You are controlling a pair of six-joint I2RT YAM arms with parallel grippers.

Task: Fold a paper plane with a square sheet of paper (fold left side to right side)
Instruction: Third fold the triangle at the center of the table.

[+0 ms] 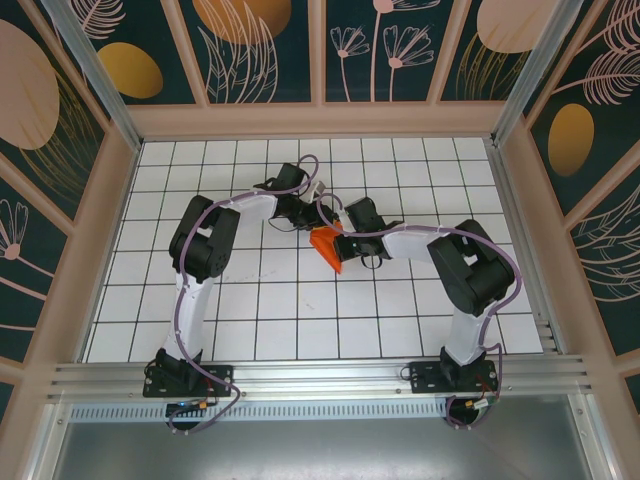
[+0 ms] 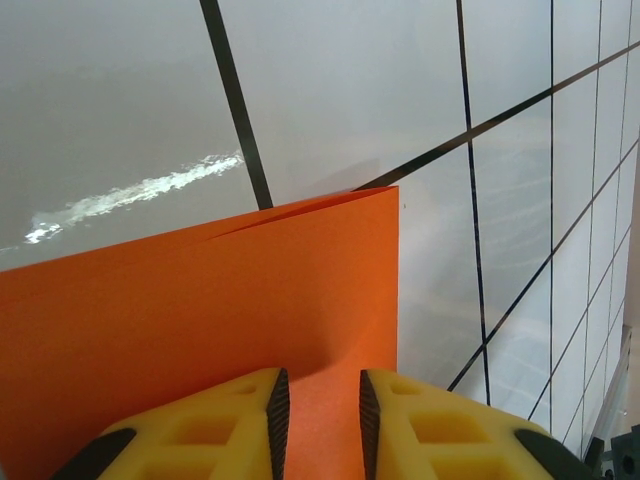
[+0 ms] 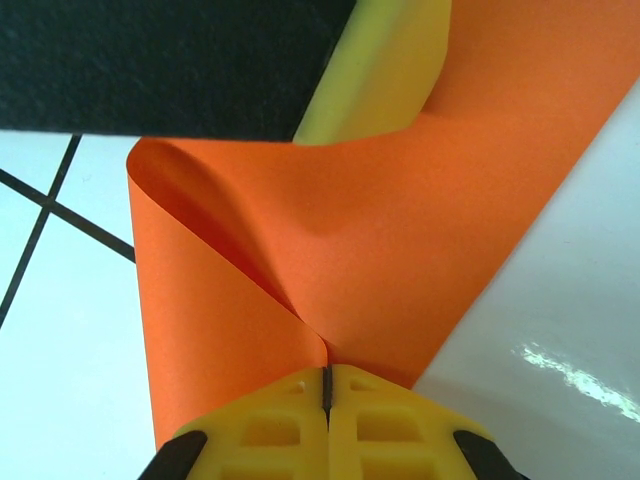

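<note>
1. Found the paper (image 1: 326, 246) near the middle of the table (image 1: 300, 320), a small orange shape against the white grid, with both arms bent in toward it.
2. Saw the left gripper (image 1: 308, 222) at the paper's far left edge and the right gripper (image 1: 342, 250) at its right side, the two close together.
3. In the left wrist view, noted the yellow fingers (image 2: 225, 430) standing a narrow gap apart, dark ribbed pads facing each other, with orange paper showing through the gap and spreading flat beyond the tips.
4. Could not tell whether those pads touched the sheet.
5. Made out two layers along the paper's far edge there, slightly parted, ending in a square corner over a black grid line.
6. In the right wrist view, saw the jaws pressed fully together with a fold of paper pinched in the seam.
7. Noted the paper rising from that pinch, bulging into a rounded loop on the left and stretching up and right as a smooth band.
8. Spotted another yellow finger (image 3: 385, 70) at the top of that view, against the paper, just under a dark arm body.
</note>
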